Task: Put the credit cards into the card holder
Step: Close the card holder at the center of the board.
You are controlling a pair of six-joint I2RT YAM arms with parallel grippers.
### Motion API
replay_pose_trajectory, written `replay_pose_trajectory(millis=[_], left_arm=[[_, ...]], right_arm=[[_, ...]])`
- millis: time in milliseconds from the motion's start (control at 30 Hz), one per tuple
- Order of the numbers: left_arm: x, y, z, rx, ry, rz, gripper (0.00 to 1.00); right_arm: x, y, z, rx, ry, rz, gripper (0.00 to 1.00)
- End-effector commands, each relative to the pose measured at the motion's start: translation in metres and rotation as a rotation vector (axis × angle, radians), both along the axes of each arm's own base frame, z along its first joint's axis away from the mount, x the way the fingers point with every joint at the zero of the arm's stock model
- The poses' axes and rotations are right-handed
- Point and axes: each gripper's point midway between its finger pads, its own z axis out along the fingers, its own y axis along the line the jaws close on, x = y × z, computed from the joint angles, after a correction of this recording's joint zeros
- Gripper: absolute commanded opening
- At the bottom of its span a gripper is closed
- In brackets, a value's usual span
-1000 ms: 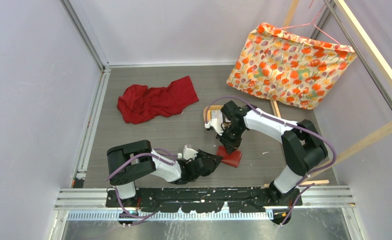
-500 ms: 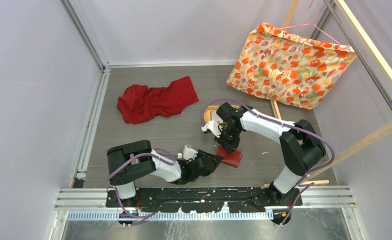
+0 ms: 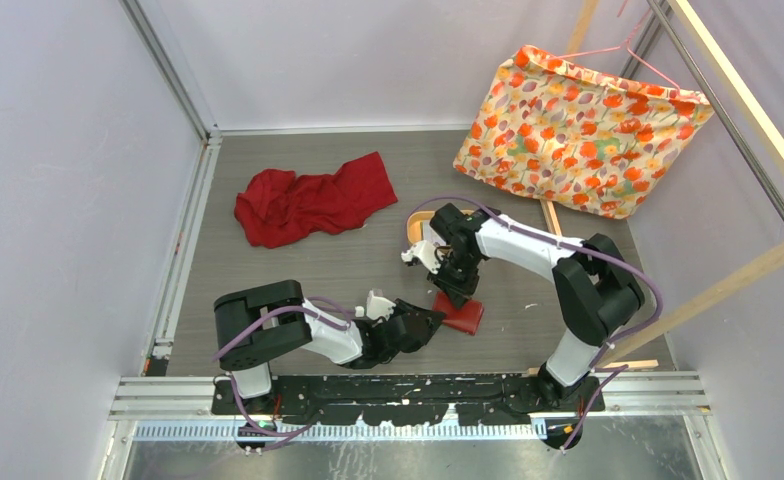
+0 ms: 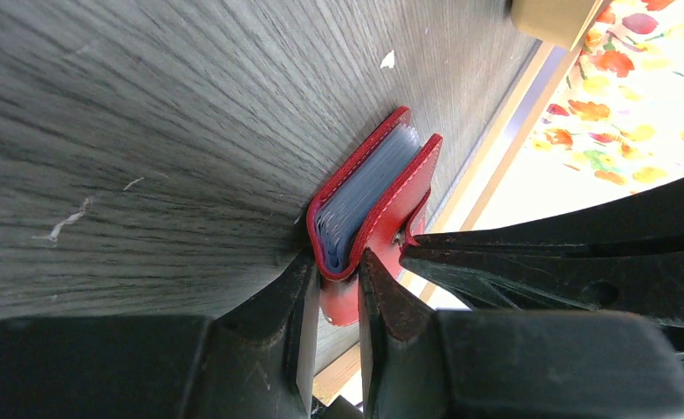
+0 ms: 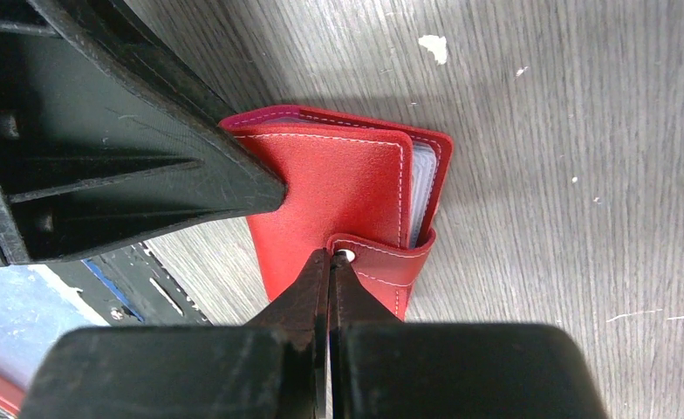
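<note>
Card holder (image 4: 369, 214), red, on desk (image 5: 539, 131): left fingers (image 4: 288, 305) clamped on its fold; right fingers (image 5: 308, 292) fully closed, tips at snap tab (image 5: 382, 262), apparently empty.

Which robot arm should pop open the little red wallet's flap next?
Probably the right. The right gripper, shut, touches the snap tab, while the left gripper is busy clamping the card holder.

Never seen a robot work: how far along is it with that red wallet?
Looks barely begun: the card holder lies folded, pale sleeves inside, the cards apparently still in the yellow tray. The left hand pinches its spine; the shut right hand rests on the snap tab. Probably opening the flap and putting the cards in still remain.
</note>
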Motion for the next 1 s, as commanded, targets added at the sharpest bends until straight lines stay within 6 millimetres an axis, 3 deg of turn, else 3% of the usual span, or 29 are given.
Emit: replay_pose_trajectory(millis=[0,467,600,700,867,900,967], left_arm=[[-0.001,0.011,-0.018,0.061,0.018,-0.003,0.21],[0.0,0.011,-0.017,0.056,0.012,-0.002,0.21],[0.0,0.012,-0.015,0.048,0.0,-0.005,0.22],[0.001,0.014,-0.012,0.048,-0.033,-0.015,0.27],[0.002,0.022,0.001,0.093,-0.137,-0.062,0.46],[0.003,0.024,0.004,0.113,-0.161,-0.078,0.49],[0.003,0.028,0.01,0.151,-0.203,-0.113,0.54]], right_arm=[[-0.027,0.005,-0.025,-0.017,0.125,0.013,0.01],[-0.024,0.003,-0.034,-0.041,0.168,-0.028,0.01],[-0.026,0.017,-0.013,0.062,0.188,-0.01,0.05],[-0.023,0.025,0.01,0.146,0.152,0.005,0.2],[-0.024,0.026,0.051,0.289,0.131,0.04,0.52],[-0.024,0.024,0.058,0.314,0.126,0.047,0.92],[-0.022,0.02,0.071,0.355,0.1,0.046,1.0]])
